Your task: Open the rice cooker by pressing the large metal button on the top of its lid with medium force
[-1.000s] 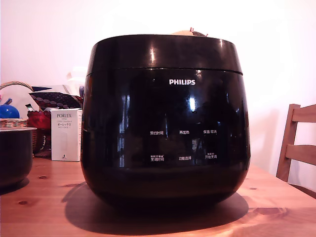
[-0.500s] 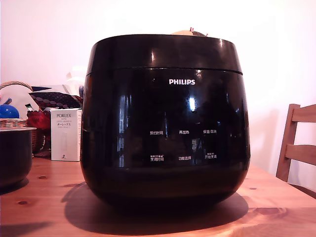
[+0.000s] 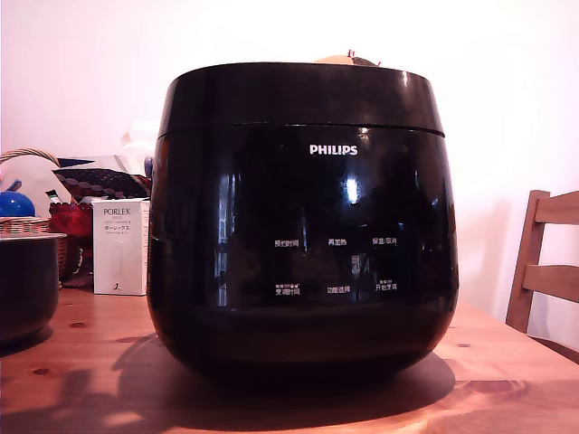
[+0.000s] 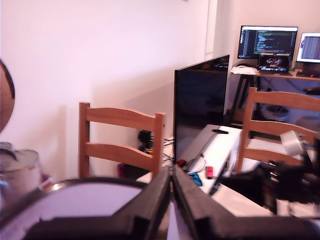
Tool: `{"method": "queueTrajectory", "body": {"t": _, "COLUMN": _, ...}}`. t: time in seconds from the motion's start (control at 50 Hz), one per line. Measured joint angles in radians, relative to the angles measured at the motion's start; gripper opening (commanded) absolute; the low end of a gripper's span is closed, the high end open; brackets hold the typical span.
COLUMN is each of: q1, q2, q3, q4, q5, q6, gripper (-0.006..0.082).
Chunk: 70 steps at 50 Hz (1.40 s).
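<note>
Black gripper point(image 4: 171, 175) fingers are being seen pressed together above a blurred pale rim. Its lower part is being cut off. On the wooden table point(image 3: 81, 362), the rice cooker point(image 3: 303, 217) is being shown with its lid point(image 3: 298, 93) closed, the top hidden.

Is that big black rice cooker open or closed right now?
Closed. In the exterior view the lid sits flat on the rice cooker, with only a thin seam between them and no gap.
</note>
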Motion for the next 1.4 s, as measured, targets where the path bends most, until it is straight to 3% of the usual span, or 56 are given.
{"method": "queueTrajectory", "body": {"t": 0.24, "q1": -0.021, "q2": 0.067, "q3": 0.018, "q4": -0.118, "q5": -0.082, "q6": 0.039, "gripper": -0.0024}}
{"method": "queueTrajectory", "body": {"t": 0.54, "q1": -0.022, "q2": 0.066, "q3": 0.018, "q4": -0.240, "q5": -0.097, "q6": 0.079, "gripper": -0.0024}}
{"method": "queueTrajectory", "body": {"t": 1.4, "q1": -0.059, "q2": 0.111, "q3": 0.076, "q4": -0.339, "q5": -0.187, "q6": 0.137, "gripper": -0.0024}}
